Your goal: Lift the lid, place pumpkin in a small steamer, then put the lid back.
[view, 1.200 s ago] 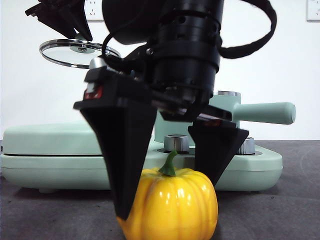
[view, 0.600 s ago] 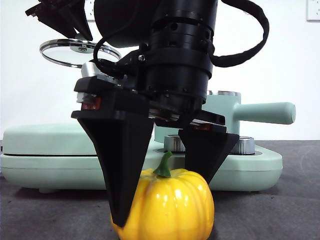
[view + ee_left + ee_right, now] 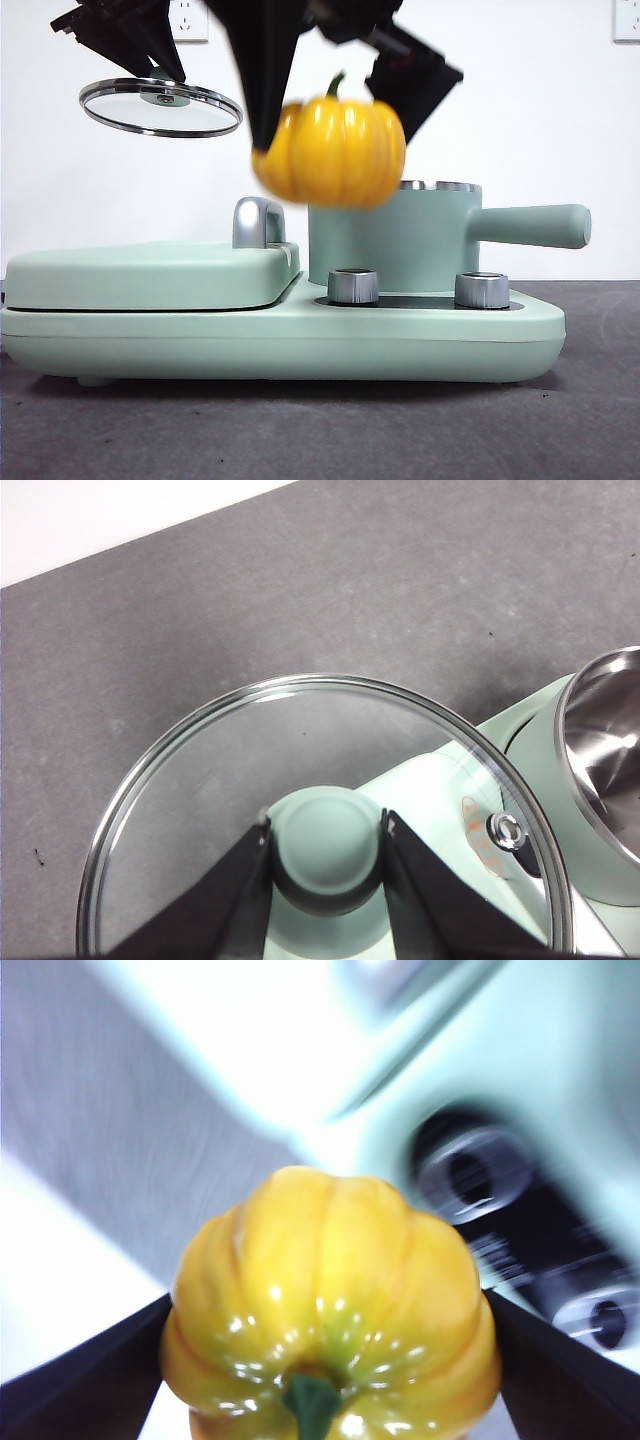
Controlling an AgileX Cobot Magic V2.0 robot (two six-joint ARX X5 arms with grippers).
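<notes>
Now the right pincer (image 3: 335, 95) grips the pumpkin (image 3: 330, 150) in the air beside the small steamer (image 3: 395, 240); the left pincer (image 3: 325, 855) clamps the lid (image 3: 160, 105) aloft; a glossy, pot-wide pumpkin might slip or catch the rim.

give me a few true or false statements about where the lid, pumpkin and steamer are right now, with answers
1. The left gripper holds the lid by its knob, up in the air. True.
2. The pumpkin sits on the table. False: the right gripper holds it in the air, about level with the small steamer's rim.
3. The small steamer is covered. False: its steel inside shows open in the left wrist view.
4. The pumpkin is already inside the steamer. False: it hangs in front of it, by the front view.
5. The steamer's long handle points away from the flat cover. True.
</notes>
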